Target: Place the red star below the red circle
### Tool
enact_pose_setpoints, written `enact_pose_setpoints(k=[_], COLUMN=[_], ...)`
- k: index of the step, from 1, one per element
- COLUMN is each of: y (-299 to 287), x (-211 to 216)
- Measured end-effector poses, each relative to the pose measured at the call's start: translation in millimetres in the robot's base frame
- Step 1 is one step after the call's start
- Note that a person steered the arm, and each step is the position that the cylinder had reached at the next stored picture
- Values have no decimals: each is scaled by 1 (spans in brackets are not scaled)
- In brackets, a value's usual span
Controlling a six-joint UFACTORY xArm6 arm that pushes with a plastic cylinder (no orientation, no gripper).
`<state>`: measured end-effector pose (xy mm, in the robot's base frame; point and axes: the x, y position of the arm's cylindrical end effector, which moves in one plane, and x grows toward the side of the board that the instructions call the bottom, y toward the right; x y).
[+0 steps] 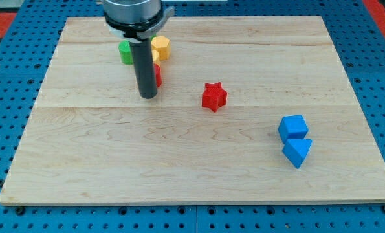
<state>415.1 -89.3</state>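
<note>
Claw there is none: my tip (147,96) rests on the wooden desk (179,162), hiding most of the red circle block (158,75). Just right of the view's centre sits the red star block (213,96).

Dark rod upright, my tip (147,96) on board

— What sort of place is this?
— A robotics lab bench: a pale wooden worktop (179,168) lies on a blue perforated mounting plate (380,77), with a red patch (4,22) at the frame's upper left
</note>
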Motion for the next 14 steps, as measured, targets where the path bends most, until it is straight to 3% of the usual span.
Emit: enact_pose_setpoints(k=[5,6,10,13,14], y=[-59,-22,37,212,168], x=[3,47,51,53,18])
